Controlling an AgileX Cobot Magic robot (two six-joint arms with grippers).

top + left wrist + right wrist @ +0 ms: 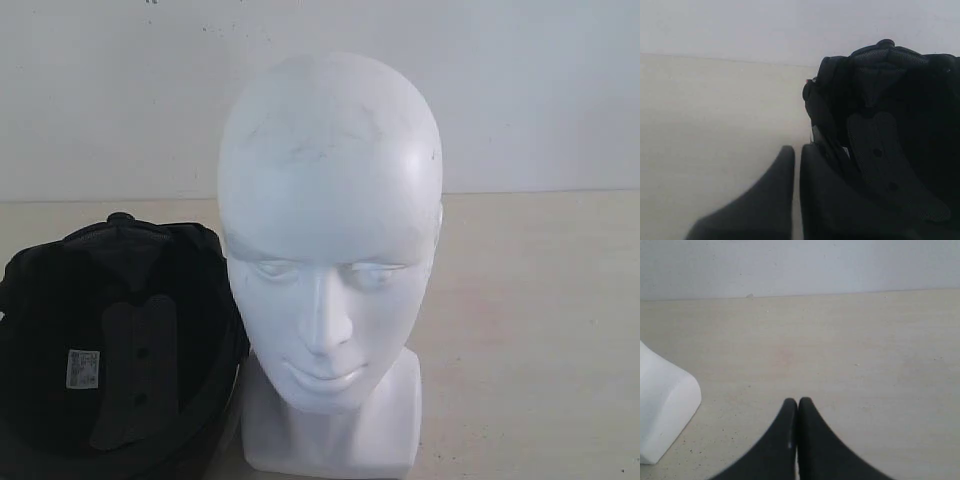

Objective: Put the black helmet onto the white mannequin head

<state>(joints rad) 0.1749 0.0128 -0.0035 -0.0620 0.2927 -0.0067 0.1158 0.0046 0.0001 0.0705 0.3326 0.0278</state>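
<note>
matte black rounded helmet (110, 340) lies lining-up beside upright smooth white mannequin head (330, 230), rim exposed for grasping | left jaws pressed together by rim | right jaws pressed together, empty

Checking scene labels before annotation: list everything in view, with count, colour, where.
black helmet: 1, matte black, on the table left of the head in the exterior view, padded opening towards the camera
label: 1, white, inside the helmet
white mannequin head: 1, white, centre, upright on its neck base, bare
table: 1, pale beige, under both
wall: 1, white, behind the table
left gripper: 1, black, shut, empty, next to the helmet's rim
right gripper: 1, black, shut, empty, near the neck base
</note>
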